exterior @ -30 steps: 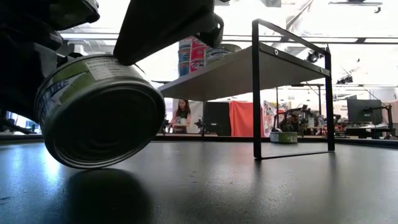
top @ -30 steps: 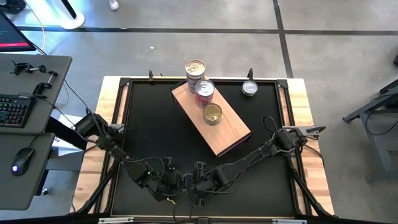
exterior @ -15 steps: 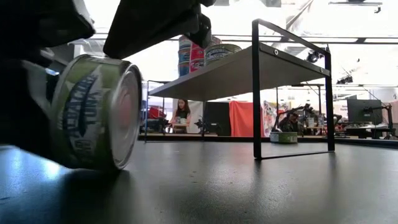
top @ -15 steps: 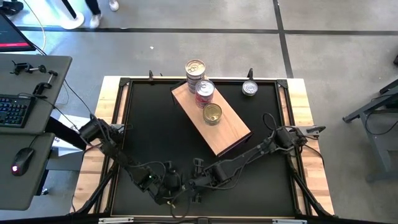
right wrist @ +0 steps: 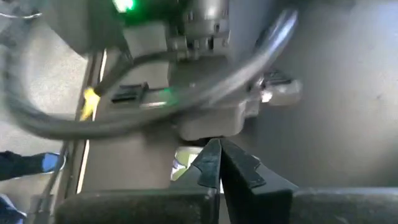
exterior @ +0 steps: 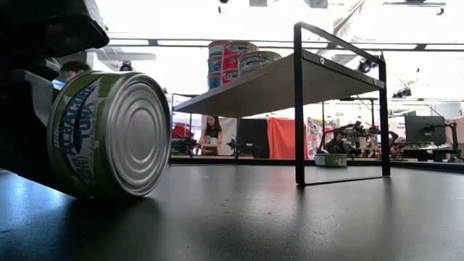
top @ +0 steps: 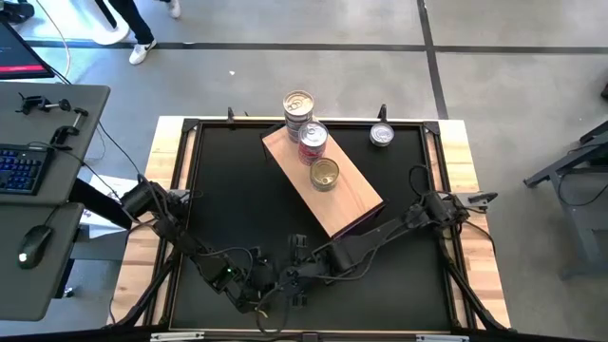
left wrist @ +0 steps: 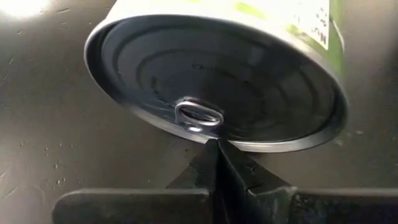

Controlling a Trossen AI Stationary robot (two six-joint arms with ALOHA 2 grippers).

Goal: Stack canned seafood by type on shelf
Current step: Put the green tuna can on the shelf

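Both arms are dark, slim and jointed, with black cables looping loosely along their links. The left arm carries a wrist housing with a green light, a yellow wire and a silver connector. The right gripper has black fingers narrowing to pointed tips.

Count on inspection. Shelf: one, wooden, on the table. Tins seen from above: four tops showing — silver-lidded stack, red-labelled stack, gold-lidded tin, single tin off the shelf. Green-labelled tins: three, one on its side. Tins per stack cannot be counted. Arms: two.
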